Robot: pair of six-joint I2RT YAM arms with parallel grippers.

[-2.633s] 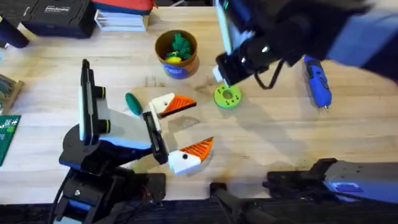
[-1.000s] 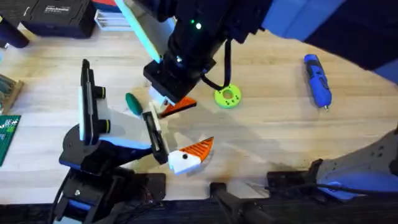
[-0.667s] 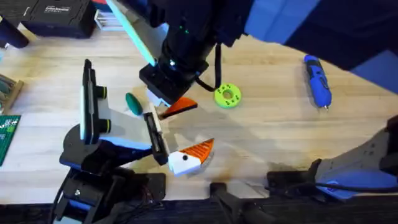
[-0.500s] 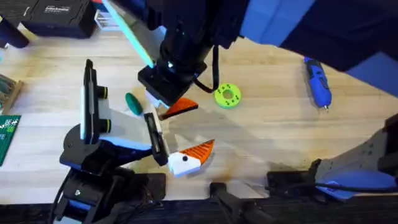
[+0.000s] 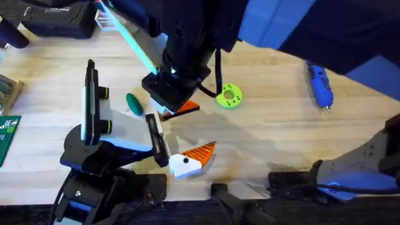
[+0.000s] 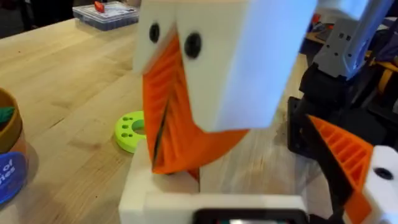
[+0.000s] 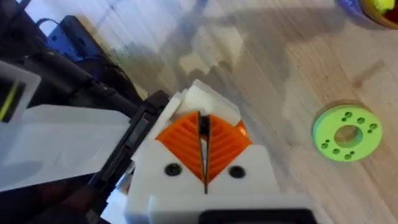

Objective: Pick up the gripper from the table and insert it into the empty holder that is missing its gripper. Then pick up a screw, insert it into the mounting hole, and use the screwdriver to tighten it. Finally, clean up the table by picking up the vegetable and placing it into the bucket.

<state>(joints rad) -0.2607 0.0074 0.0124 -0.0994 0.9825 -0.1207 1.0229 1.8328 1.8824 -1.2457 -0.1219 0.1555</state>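
My right gripper (image 5: 167,103) has reached across to the left arm's far finger; its orange pads (image 7: 186,143) are pressed together on a thin dark thing that looks like a screw. It hangs just over the white holder (image 7: 205,99), whose orange gripper tip (image 5: 187,109) sticks out beside it. My left gripper (image 5: 206,126) stays open, its near finger (image 6: 342,155) well apart. The dark-green vegetable (image 5: 133,103) lies left of them. The blue screwdriver (image 5: 319,81) lies far right. The bucket (image 6: 9,155) stands behind, hidden overhead by the right arm.
A bright green ring disc (image 5: 229,97) with small holes lies just right of the grippers. A black box (image 5: 56,15) and a clear case sit at the back left, a green circuit board (image 5: 7,134) at the left edge.
The right arm swung left from the green ring disc to the left arm's far finger and settled over it. The left arm and the table's things stayed put.
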